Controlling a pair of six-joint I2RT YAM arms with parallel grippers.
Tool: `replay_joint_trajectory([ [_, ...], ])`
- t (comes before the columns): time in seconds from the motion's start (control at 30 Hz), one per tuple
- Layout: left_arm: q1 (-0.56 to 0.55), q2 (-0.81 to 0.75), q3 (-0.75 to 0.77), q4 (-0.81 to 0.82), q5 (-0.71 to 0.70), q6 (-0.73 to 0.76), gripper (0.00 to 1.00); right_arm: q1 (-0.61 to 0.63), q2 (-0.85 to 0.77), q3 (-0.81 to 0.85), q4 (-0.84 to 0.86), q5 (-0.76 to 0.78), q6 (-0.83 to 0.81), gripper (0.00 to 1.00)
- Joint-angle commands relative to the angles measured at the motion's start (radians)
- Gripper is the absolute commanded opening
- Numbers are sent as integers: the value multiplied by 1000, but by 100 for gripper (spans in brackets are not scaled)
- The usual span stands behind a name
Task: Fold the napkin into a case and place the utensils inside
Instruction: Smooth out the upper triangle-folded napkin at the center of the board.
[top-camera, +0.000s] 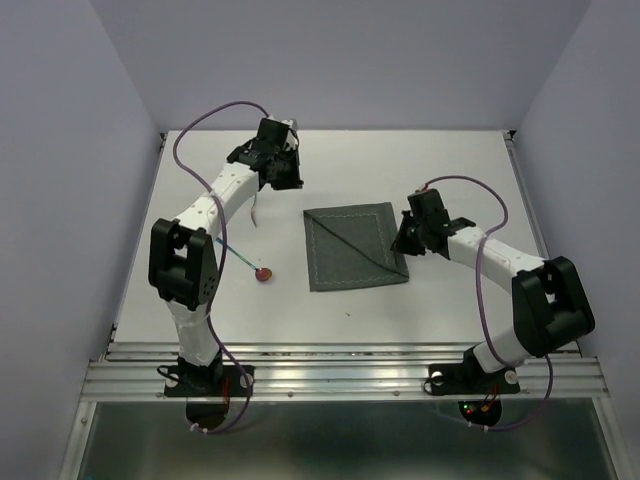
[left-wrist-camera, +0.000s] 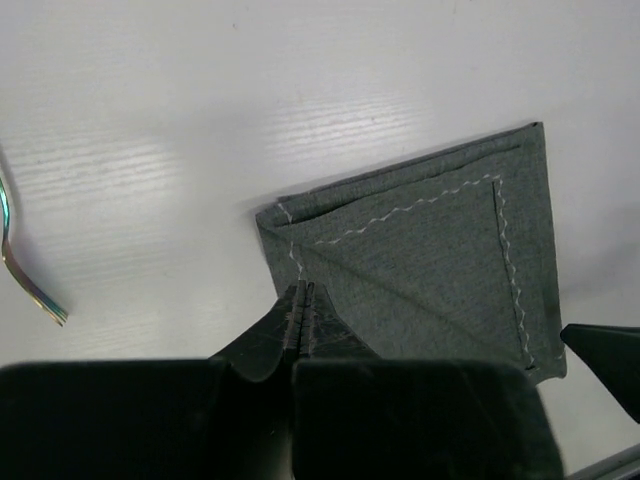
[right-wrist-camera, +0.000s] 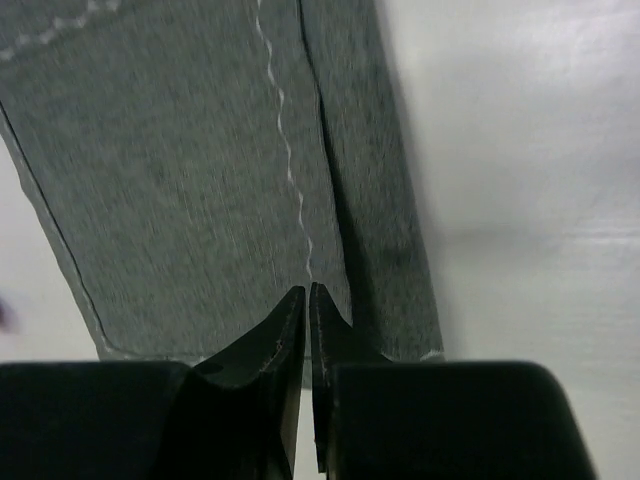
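Observation:
The dark grey napkin (top-camera: 355, 245) lies on the white table, with one flap folded over along a diagonal crease. My left gripper (top-camera: 285, 178) hovers just beyond its far-left corner, shut and empty; in the left wrist view its tips (left-wrist-camera: 303, 290) point at the napkin (left-wrist-camera: 420, 270). My right gripper (top-camera: 405, 236) is at the napkin's right edge. Its jaws (right-wrist-camera: 307, 292) stand almost together above the cloth (right-wrist-camera: 180, 180) with nothing between them. The spoon (top-camera: 262, 273), red bowl and teal handle, lies left of the napkin. The slim grey utensil (top-camera: 255, 208) lies under my left arm, its end (left-wrist-camera: 12, 262) at the left of the left wrist view.
The white table (top-camera: 450, 170) is bounded by lilac walls on three sides and a metal rail (top-camera: 340, 375) at the near edge. Both arm bases are bolted to that rail.

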Motion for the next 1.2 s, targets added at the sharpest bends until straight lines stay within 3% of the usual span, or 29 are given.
replay_joint_trajectory([
  [0.0, 0, -66, -71, 6, -3, -21, 0, 39, -78, -78, 25, -86, 61, 11],
  [0.17, -5, -97, -129, 15, 3, -28, 0, 39, -58, -130, 42, -73, 59, 11],
  [0.33, -11, -123, -175, 17, -3, -33, 0, 39, 11, -139, 27, 46, 64, 9],
  [0.43, -11, -147, -209, 20, -8, -31, 0, 48, 17, -143, 28, 11, 61, 8],
  [0.83, -14, -235, -296, 15, -14, -30, 0, 57, -159, -127, -3, 32, 40, 13],
  [1.17, -14, -310, -370, 17, 0, -34, 0, 57, 3, -176, -1, 16, 32, 12],
])
